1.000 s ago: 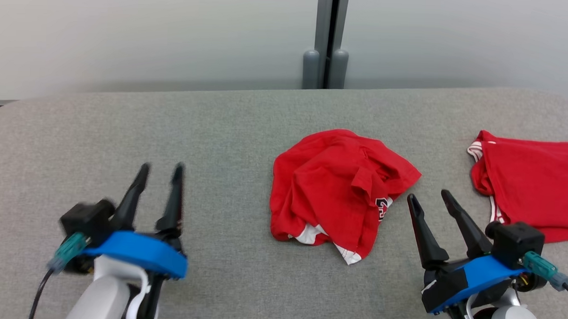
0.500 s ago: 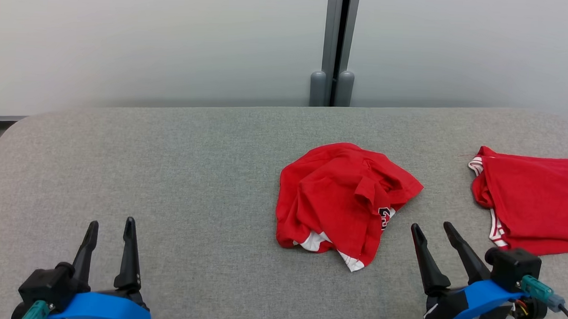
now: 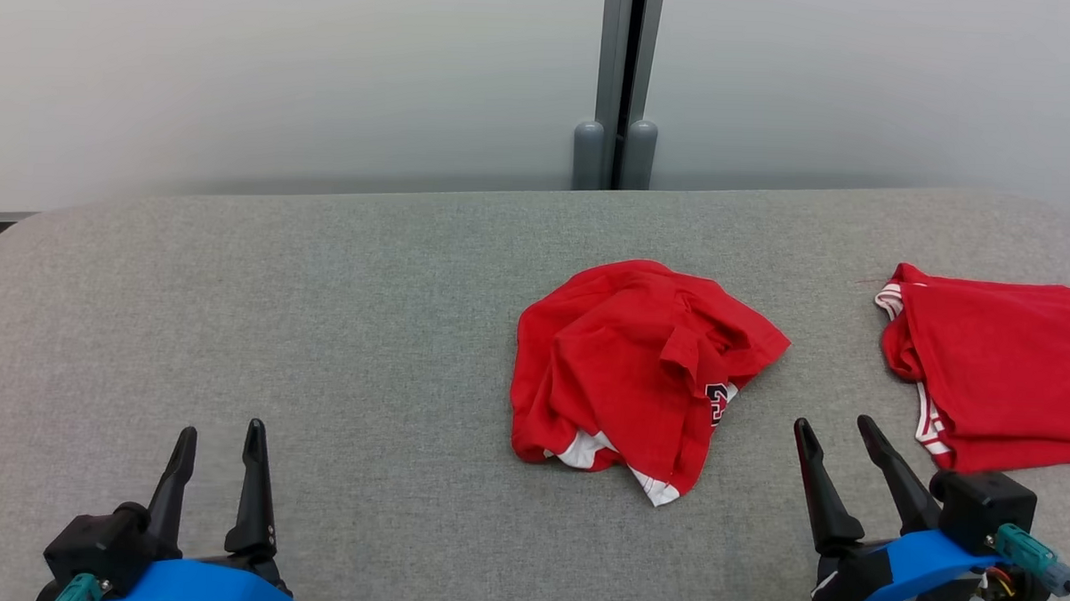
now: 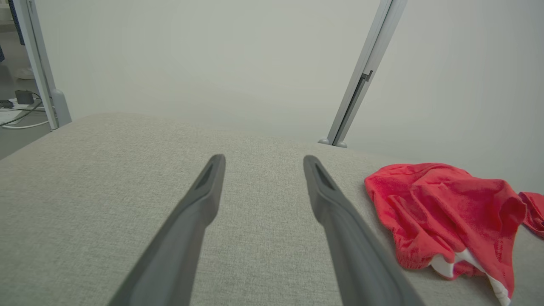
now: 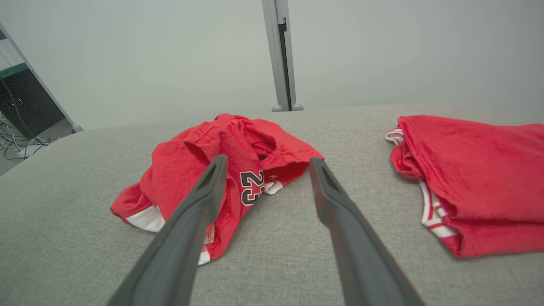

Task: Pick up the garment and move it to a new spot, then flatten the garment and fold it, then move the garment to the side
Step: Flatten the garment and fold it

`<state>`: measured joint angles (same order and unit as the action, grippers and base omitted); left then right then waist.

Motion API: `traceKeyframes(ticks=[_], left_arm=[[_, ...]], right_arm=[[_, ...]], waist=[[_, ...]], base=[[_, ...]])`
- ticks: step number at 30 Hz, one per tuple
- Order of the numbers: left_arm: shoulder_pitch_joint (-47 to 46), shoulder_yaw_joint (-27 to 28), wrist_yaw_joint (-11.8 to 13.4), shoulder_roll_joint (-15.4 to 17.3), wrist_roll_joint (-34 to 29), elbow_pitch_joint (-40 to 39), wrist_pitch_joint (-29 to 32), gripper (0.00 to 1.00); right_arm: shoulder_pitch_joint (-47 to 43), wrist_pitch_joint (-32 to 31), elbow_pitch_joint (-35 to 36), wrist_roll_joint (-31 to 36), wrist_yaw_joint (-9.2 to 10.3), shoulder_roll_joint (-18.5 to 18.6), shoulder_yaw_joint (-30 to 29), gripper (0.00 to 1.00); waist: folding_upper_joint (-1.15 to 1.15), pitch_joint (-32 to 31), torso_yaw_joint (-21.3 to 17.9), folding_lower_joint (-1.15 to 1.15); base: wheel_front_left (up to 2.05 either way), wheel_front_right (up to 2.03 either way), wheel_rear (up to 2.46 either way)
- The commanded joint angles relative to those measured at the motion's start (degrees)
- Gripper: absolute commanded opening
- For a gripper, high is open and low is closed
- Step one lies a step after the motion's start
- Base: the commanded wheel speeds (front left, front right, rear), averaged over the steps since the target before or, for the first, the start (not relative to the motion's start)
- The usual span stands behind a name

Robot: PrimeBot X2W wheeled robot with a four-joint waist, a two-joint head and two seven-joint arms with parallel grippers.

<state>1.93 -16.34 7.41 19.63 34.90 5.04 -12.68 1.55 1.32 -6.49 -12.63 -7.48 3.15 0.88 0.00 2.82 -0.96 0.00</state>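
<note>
Head view, contents listed from the task item outward.

1. Garment (image 3: 639, 375): red jersey, crumpled in a loose heap on the surface, a little right of centre. A white-trimmed hem is turned out along the near edge. A black-and-white number print (image 5: 251, 185) sits on the near right side and reads 23 in the right wrist view. Neither gripper touches it.

2. Right gripper (image 3: 834, 423): lower right, near the heap's near right edge but apart from it. Its two dark fingers are spread wide with nothing between them. In the right wrist view one finger crosses in front of the heap and the other lies over the bare strip between the two red items.

3. Left gripper (image 3: 221, 428): lower left, well apart from the garment. Its fingers are parted wide and empty over bare surface. The left wrist view places the heap off to the right of the fingers.

4. Second garment (image 3: 999, 388): red with white striped trim, folded flat at the right side of the surface, apart from the heap, partly cut off by the frame edge.

5. Surface (image 3: 320, 329): grey woven covering with rounded far corners.

6. Wall panels (image 3: 285, 69): pale, behind the surface. A grey upright post (image 3: 619, 72) stands at their join.
</note>
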Motion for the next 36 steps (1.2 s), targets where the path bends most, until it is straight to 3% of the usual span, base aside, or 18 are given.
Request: traceKeyframes(ticks=[1,8,12,17,28,31,36], left_arm=[[0.23,-0.16,0.28,-0.03,0.33,-0.35,0.19,1.00],[-0.14,-1.13,0.52,-0.06,-0.23,-1.28,0.95,1.00],[-3.19,-2.89,-0.56,0.88,-1.80,-2.09,2.21,1.00],[-7.99,-6.82,-3.85,0.90,-2.91,-0.51,6.04,1.00],[-13.29,-15.90,-10.85,-4.00,-2.26,12.67,11.68,1.00],[-14.54,-16.50,-11.25,-5.20,-2.06,16.32,11.32,1.00],[-17.02,-14.93,-8.94,-5.74,-2.83,20.56,9.33,1.00]], right_arm=[[-0.28,0.19,0.15,0.48,-0.04,-0.22,-0.01,1.00],[0.18,-0.11,0.10,0.06,-0.04,-0.26,0.65,1.00],[1.15,-0.18,0.27,0.04,-0.04,-0.27,1.50,1.00],[3.59,-0.42,-0.05,0.47,-0.04,-0.20,3.97,1.00],[9.12,1.61,-3.15,-1.22,-0.04,-0.19,8.34,1.00],[9.70,2.53,-4.11,-1.85,-0.04,-0.22,8.46,1.00],[10.21,3.68,-5.13,-2.28,-0.04,-0.25,8.62,1.00]], waist=[[0.00,0.06,-0.06,0.00],[0.00,0.57,-0.39,0.00],[0.00,1.38,-0.78,0.00],[0.00,2.99,-2.80,0.00],[0.00,6.69,-10.14,0.00],[0.00,7.56,-11.42,0.00],[0.00,8.59,-12.59,0.00]], base=[[0.00,0.00,0.00],[0.00,0.00,0.00],[0.00,0.00,0.00],[0.00,0.00,0.00],[0.00,0.00,0.00],[0.00,0.00,0.00],[0.00,0.00,0.00]])
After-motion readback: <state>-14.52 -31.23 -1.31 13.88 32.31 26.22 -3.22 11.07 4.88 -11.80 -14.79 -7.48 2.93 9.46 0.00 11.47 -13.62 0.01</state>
